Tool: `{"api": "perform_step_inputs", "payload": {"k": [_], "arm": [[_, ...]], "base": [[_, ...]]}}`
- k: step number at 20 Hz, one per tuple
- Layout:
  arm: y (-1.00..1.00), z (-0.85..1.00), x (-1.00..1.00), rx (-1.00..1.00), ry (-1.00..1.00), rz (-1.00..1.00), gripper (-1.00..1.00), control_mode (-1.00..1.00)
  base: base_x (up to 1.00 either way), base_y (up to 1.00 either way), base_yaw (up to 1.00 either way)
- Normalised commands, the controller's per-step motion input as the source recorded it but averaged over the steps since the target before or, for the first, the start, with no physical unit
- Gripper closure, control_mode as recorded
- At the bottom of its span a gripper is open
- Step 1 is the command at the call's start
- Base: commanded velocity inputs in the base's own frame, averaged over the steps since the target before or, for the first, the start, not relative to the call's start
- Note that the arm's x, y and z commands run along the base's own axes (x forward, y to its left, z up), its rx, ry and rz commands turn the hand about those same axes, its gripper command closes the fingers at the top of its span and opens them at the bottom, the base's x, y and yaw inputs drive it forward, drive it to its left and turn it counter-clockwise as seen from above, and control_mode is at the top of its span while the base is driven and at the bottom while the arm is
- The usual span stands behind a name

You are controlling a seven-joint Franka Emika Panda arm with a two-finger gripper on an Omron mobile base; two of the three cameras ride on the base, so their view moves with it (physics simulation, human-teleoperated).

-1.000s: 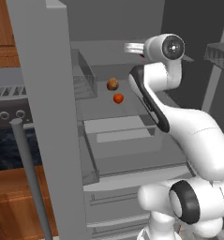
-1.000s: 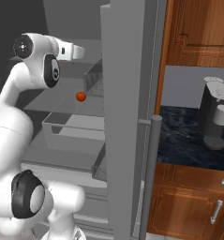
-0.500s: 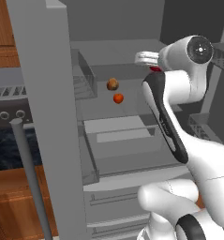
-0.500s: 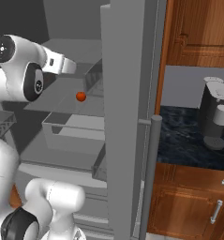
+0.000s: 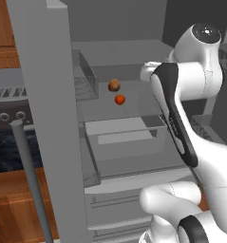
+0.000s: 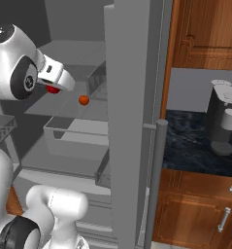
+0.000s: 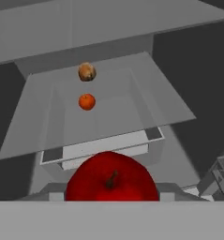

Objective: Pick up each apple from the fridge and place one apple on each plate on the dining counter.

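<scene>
My gripper point(image 6: 54, 87) is shut on a deep red apple point(image 6: 51, 90), which sits large at the bottom of the hand view point(image 7: 112, 180) with its stem facing the camera. The hand hangs in front of the open grey fridge point(image 5: 43, 95), a little back from its shelf point(image 7: 108, 117). An orange-red apple point(image 5: 119, 99) point(image 6: 83, 100) point(image 7: 86, 101) lies on that shelf. Behind it sits a small brownish round thing point(image 5: 114, 85) point(image 7: 86, 71). The plates and the dining counter are out of view.
Open fridge doors with long bar handles point(image 5: 32, 180) point(image 6: 154, 180) flank the arm on both sides. A pulled-out drawer point(image 5: 124, 130) juts below the shelf. A coffee machine point(image 6: 224, 121) stands on a dark counter by wooden cabinets point(image 6: 205, 34) on the right.
The hand has drawn back from the shelf and sunk a little, carrying the red apple with it, while the arm's elbow moved back and down. The orange-red apple has stayed put.
</scene>
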Motion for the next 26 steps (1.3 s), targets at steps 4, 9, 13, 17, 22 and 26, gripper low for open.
{"api": "perform_step_inputs", "payload": {"k": [4, 9, 13, 17, 22, 26], "arm": [[0.00, -0.65, 0.00, 0.00, 0.44, 0.00, 1.00, -1.00], [-0.05, -0.84, -0.06, 0.00, 0.24, 0.03, 1.00, -1.00], [-0.03, -0.46, -0.70, 0.00, 0.00, 0.14, 1.00, -1.00], [0.00, -0.45, -0.55, -0.02, 0.02, 0.13, 1.00, -1.00], [-0.13, -0.55, -0.17, -0.10, 0.08, 0.06, 1.00, -1.00], [-0.11, -0.41, 0.00, -0.01, 0.11, 0.03, 1.00, -1.00]], "base": [[0.00, 0.00, 0.00], [0.00, 0.00, 0.00], [0.00, 0.00, 0.00], [0.00, 0.00, 0.00], [0.00, 0.00, 0.00], [0.00, 0.00, 0.00]]}}
